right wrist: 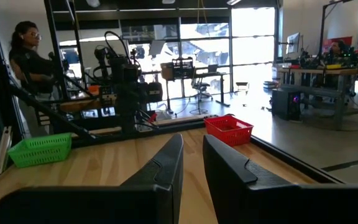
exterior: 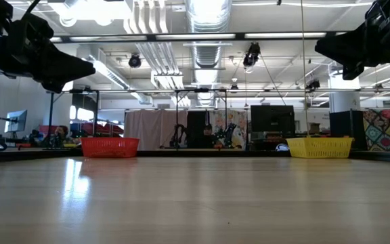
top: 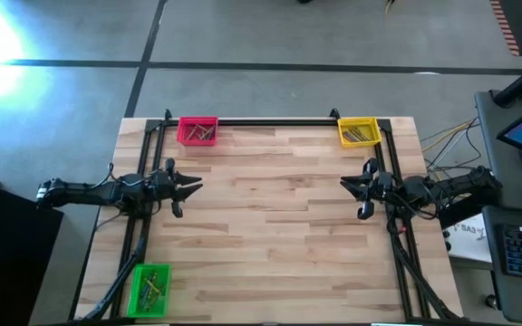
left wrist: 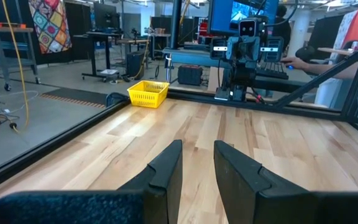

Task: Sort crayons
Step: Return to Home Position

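Closest to each wrist camera, the left gripper (left wrist: pixel 197 148) and the right gripper (right wrist: pixel 192 140) each show two fingers a narrow gap apart with nothing between them. The crayons (top: pixel 152 288) all seem to be binned. One small heap lies in the green bin (top: pixel 134 290) at 7 o'clock on the worktop (top: pixel 279 226), another in the pink bin (top: pixel 198 120) at 11 o'clock, and a third in the yellow bin (top: pixel 358 121) at 1 o'clock. Which colours lie in which bin is too small to tell. No loose stick shows on the wood between the bins from above, and the low view finds none on the boards either. The left gripper sits at 9 o'clock and the right at 3 o'clock. They face each other across the middle, raised off the wood and well apart from every bin. By this layout the placing looks finished, with no crayon left to pick up. What seems to remain is only for the arms to settle at rest. Whether each heap is correctly sorted cannot be judged from here.
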